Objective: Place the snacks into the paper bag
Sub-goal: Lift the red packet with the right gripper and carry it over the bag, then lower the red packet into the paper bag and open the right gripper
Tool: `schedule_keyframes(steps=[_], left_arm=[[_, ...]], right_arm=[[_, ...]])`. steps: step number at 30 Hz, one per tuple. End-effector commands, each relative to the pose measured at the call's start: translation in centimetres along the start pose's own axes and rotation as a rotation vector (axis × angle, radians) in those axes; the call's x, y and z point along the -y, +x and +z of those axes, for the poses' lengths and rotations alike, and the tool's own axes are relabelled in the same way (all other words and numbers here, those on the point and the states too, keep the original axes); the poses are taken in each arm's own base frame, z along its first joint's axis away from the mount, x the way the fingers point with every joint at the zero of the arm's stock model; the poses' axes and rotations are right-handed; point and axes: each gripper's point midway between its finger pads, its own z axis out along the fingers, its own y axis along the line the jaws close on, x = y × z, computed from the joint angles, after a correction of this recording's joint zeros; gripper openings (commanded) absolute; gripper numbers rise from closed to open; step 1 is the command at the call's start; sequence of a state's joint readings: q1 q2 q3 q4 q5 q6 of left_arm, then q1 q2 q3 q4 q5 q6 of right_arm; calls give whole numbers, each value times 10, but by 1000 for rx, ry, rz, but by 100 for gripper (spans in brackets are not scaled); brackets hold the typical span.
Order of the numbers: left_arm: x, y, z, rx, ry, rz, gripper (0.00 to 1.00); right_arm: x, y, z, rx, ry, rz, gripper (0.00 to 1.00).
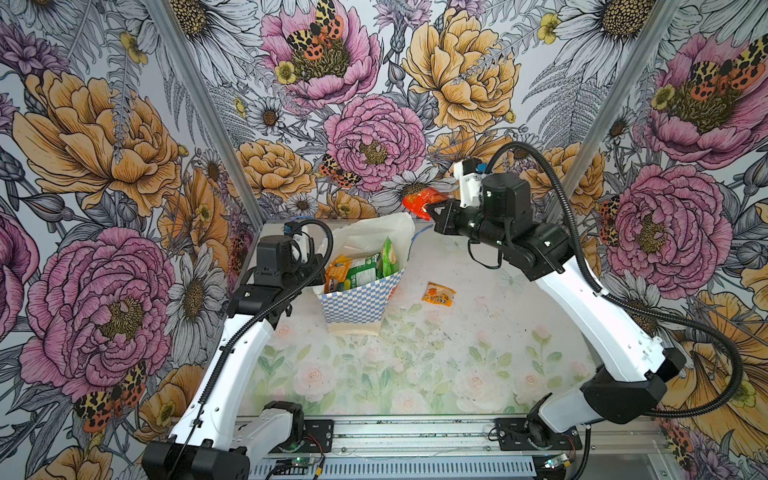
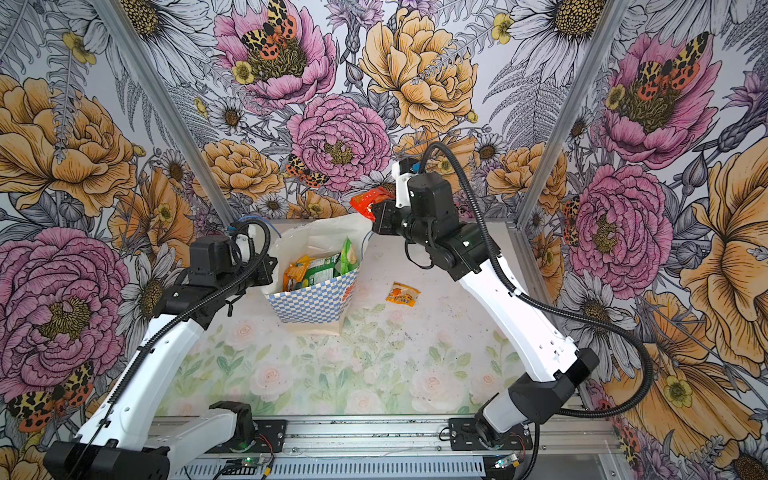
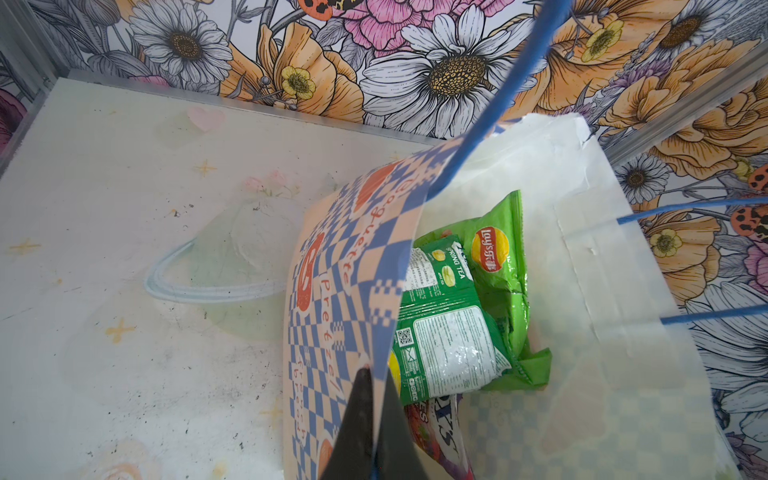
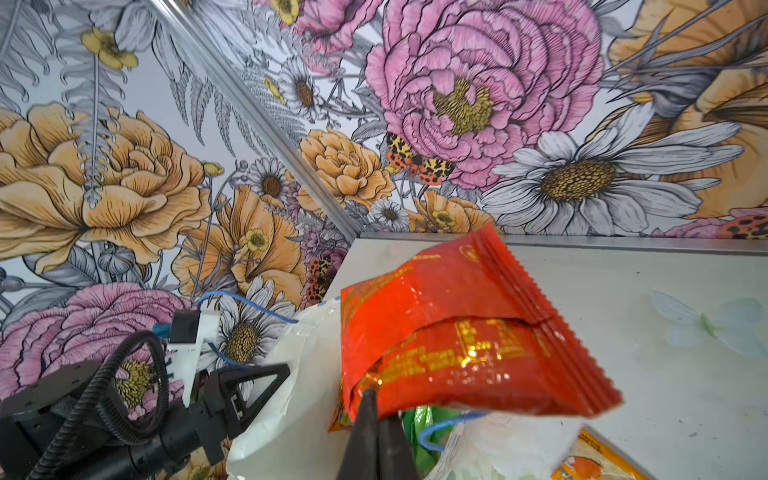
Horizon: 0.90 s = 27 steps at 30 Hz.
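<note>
The right gripper (image 4: 376, 405) has its 2 jaws pressed together on the lower corner of a red packet (image 4: 457, 332). The rest of that packet sticks out past the fingertips, tilted and crinkled, clear of the table (image 1: 457, 353). In both top views the red packet (image 1: 419, 200) hangs in the air by the far right corner of the paper bag (image 1: 357, 307). It seems to sit just over the rim there, though the angle makes that hard to judge.

The left gripper (image 3: 374, 376) is closed too, with the bag's checkered side wall (image 3: 332, 291) pinched between its 2 jaws at the top edge. That wall bows outward and the mouth stands open. The bag stands upright near the back of the table.

Inside it lie a bright green chip bag (image 3: 498, 257) and a green-white pack (image 3: 449, 345) leaning on it. There is also a purple-pink pack (image 3: 440, 432) near the pinched wall and an orange pack (image 1: 337, 274) at the left side.

1 small orange sachet (image 1: 439, 294) lies flat on the table, to the right of the bag and apart from it.
</note>
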<state>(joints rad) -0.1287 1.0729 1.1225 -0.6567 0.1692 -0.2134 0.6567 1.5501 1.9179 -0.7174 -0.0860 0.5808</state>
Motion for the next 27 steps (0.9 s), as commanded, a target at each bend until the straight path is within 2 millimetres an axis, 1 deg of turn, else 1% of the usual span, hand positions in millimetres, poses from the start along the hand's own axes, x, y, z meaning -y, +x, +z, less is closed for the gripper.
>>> schedule_keyframes(steps=[1, 4, 6, 8, 9, 13, 16, 18, 23, 27], left_arm=[[13, -26, -13, 107, 39, 23, 0], [13, -25, -11, 102, 44, 23, 0], [13, -25, -11, 100, 44, 22, 0], [13, -25, -11, 100, 40, 22, 0], [12, -24, -11, 101, 38, 21, 0], [12, -25, -12, 104, 38, 23, 0], [13, -25, -11, 101, 41, 22, 0], [13, -25, -11, 100, 41, 22, 0], [13, -25, -11, 102, 40, 23, 0], [13, -25, -11, 101, 40, 23, 0]], right_arm=[[-18, 21, 16, -83, -28, -61, 0], [-34, 38, 30, -130, -56, -86, 0], [-39, 50, 39, -166, -58, -106, 0], [-35, 60, 49, -196, -37, -113, 0], [-44, 73, 53, -223, -52, -124, 0], [-45, 102, 76, -305, -51, -142, 0], [-43, 117, 90, -353, -50, -138, 0], [-41, 125, 97, -376, -42, -129, 0], [-39, 134, 106, -409, -37, -122, 0], [-39, 147, 117, -451, -39, -115, 0]])
